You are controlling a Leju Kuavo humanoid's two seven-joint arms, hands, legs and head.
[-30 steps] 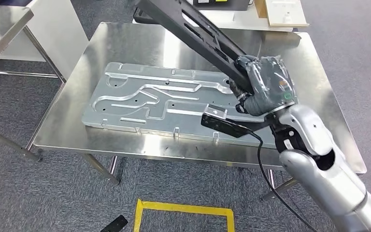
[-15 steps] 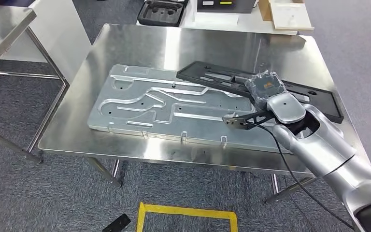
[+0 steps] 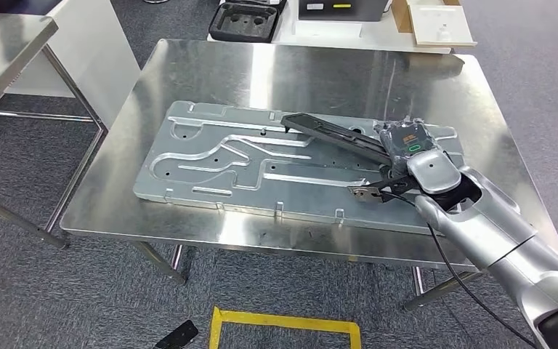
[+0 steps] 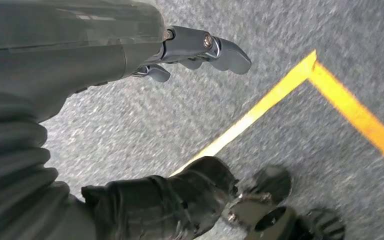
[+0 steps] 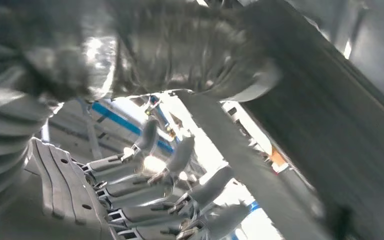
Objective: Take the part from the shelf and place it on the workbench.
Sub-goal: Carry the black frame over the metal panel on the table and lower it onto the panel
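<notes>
Holding the black part [image 3: 338,133] low over the workbench [image 3: 276,69], right hand [image 3: 407,142] wrapped round its middle.

Landmark: the ribbed metal plate [image 3: 218,156] lying flat on the bench. Yellow floor tape [image 3: 283,320] sits nearest, on the carpet below the bench's front edge. Right arm reaches in over the plate's right end; the part runs past the hand on both sides above the plate, slightly tilted. Contact with the plate: cannot tell. Left hand [image 4: 195,50] hangs over the carpet, fingers apart, holding nothing. Beyond the bench, a black tray [image 3: 251,20].
</notes>
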